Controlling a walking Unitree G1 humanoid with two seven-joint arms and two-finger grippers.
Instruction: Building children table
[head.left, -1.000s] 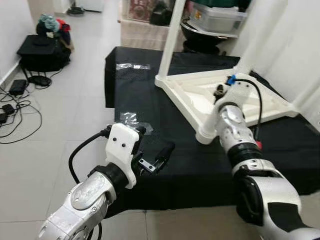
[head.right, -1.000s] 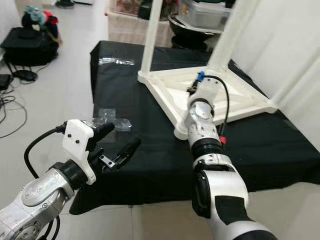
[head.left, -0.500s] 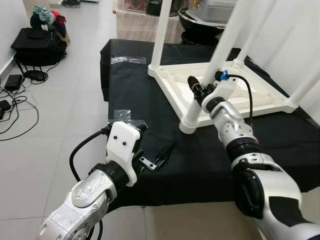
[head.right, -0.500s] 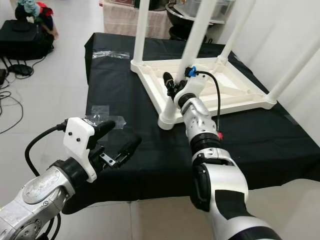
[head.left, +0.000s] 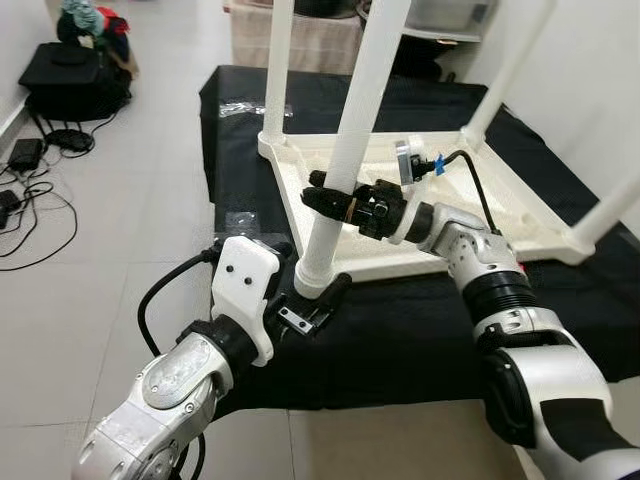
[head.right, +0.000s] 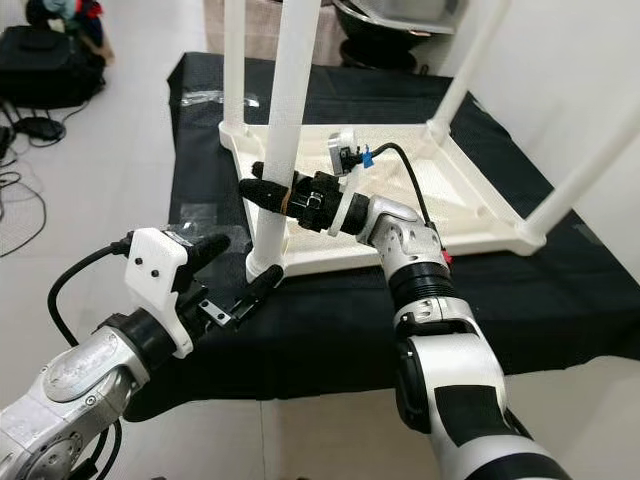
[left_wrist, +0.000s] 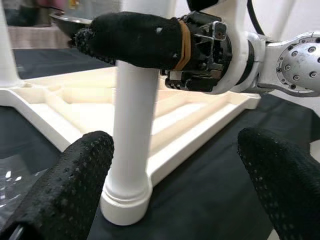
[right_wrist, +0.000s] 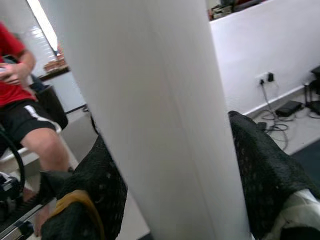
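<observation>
A white children's table (head.left: 470, 205) lies upside down on a black cloth, its round legs standing up. My right gripper (head.left: 335, 198) reaches in from the right and is shut on the nearest leg (head.left: 345, 150), a little above its base; in the right wrist view the leg (right_wrist: 165, 125) sits tight between both black fingers (right_wrist: 260, 170). My left gripper (head.left: 305, 275) hovers open just in front of that leg's foot (left_wrist: 127, 200), one finger (left_wrist: 80, 170) on each side of it and apart from it.
The cloth-covered platform (head.left: 400, 330) ends close in front of me, with tiled floor to the left. A black bag (head.left: 75, 80) and cables (head.left: 25, 190) lie at the far left. Strips of clear tape are stuck on the cloth. A seated person (right_wrist: 20, 100) shows beyond the leg.
The table has shifted nearer me. My right gripper was already at the near leg and has swung left with it. The left gripper now sits at the leg's foot.
</observation>
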